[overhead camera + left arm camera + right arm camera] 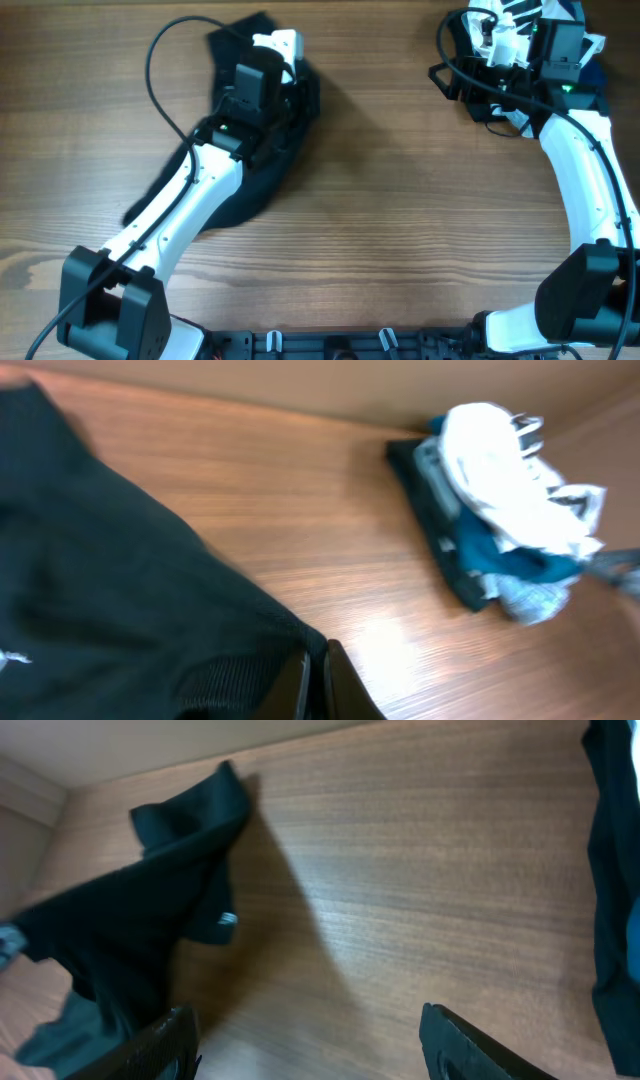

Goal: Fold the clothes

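Note:
The black T-shirt [252,188] hangs from my left gripper over the table's upper left, mostly under my left arm. My left gripper [303,88] is shut on a fold of the shirt's edge, as the left wrist view shows [315,682], with black fabric [110,590] filling the left of that view. My right gripper [458,92] is open and empty at the upper right, above bare wood [310,1050]. In the right wrist view the shirt [165,925] hangs lifted and draped at the far left, casting a shadow on the table.
A pile of other garments, white with black lettering, blue and grey [505,510], sits at the table's top right corner [585,75], under my right arm. Dark fabric [612,870] shows at the right edge of the right wrist view. The wooden table [400,200] lies between the arms.

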You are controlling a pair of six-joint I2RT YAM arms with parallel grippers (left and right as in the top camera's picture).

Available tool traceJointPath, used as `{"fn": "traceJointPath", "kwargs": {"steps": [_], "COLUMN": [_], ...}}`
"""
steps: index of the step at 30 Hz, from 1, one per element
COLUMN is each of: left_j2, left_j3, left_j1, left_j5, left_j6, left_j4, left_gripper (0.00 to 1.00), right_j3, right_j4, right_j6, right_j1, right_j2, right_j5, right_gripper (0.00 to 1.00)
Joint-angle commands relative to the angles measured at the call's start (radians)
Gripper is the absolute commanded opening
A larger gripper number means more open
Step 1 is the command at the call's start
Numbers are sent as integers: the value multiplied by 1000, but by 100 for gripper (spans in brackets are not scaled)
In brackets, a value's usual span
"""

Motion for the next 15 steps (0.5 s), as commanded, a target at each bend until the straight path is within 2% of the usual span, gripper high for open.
{"fn": "traceJointPath", "kwargs": {"steps": [1,8,15], "left_j2": [-32,-31,-31], "left_j3": [137,361,415], "left_j1": [22,98,125], "left_j5": [4,-11,-45], "left_j6": [-32,-31,-32], "left_j4": [26,27,64], "left_gripper": [4,4,4], "right_j3": [18,18,18], "right_j4": [-24,-59,-27], "right_j6": [20,-39,-90], "right_j1": [-6,12,142], "right_j2": [11,11,11], "right_j5": [-49,-206,-280], "right_gripper": [71,71,72]}}
